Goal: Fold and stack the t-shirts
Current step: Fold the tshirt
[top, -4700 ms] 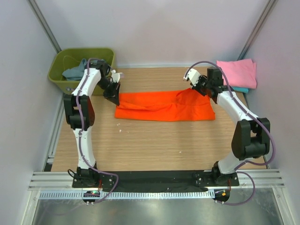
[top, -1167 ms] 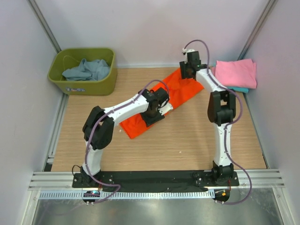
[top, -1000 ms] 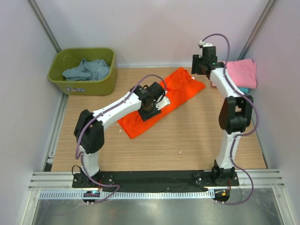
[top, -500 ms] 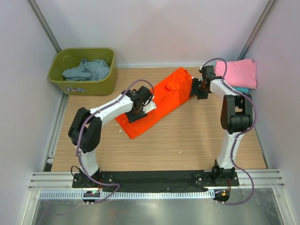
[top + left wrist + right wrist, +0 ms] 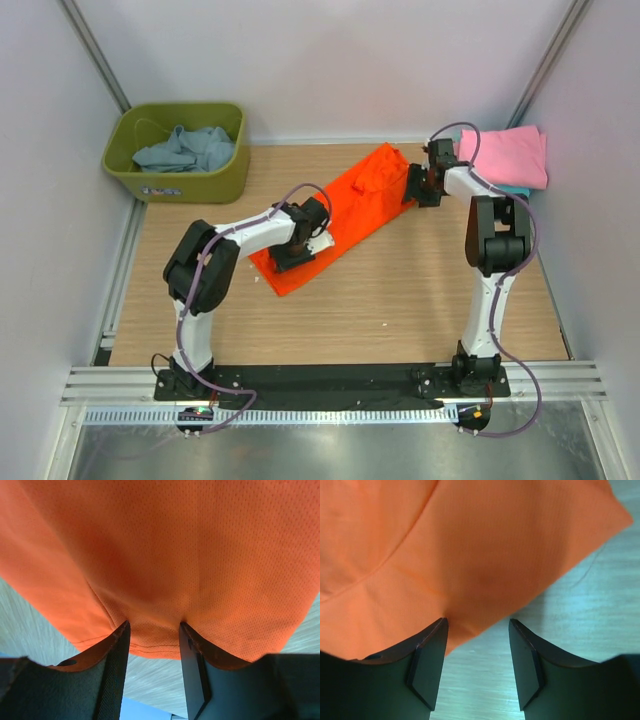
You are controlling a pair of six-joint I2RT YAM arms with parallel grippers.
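The orange t-shirt [image 5: 355,200], folded into a long band, lies diagonally on the wooden table. My left gripper [image 5: 293,255] is on its near-left end. In the left wrist view both fingertips [image 5: 121,630] press into the orange t-shirt [image 5: 160,545], jaws apart, with the hem running across the gap. My right gripper [image 5: 413,188] is at the far-right end. There it stands open [image 5: 477,621], one fingertip on the edge of the orange t-shirt [image 5: 470,540] and the other over bare wood. A folded pink t-shirt [image 5: 505,155] rests on a teal one [image 5: 515,190] at the back right.
An olive-green tub [image 5: 215,185] at the back left holds a crumpled blue-grey t-shirt [image 5: 185,147]. Grey walls close in the table on three sides. The arm bases stand on the black rail [image 5: 330,380] at the near edge.
My left gripper has slid down-left along the orange t-shirt to its near end. My right gripper has dropped from the back of the table to the shirt's far-right end.
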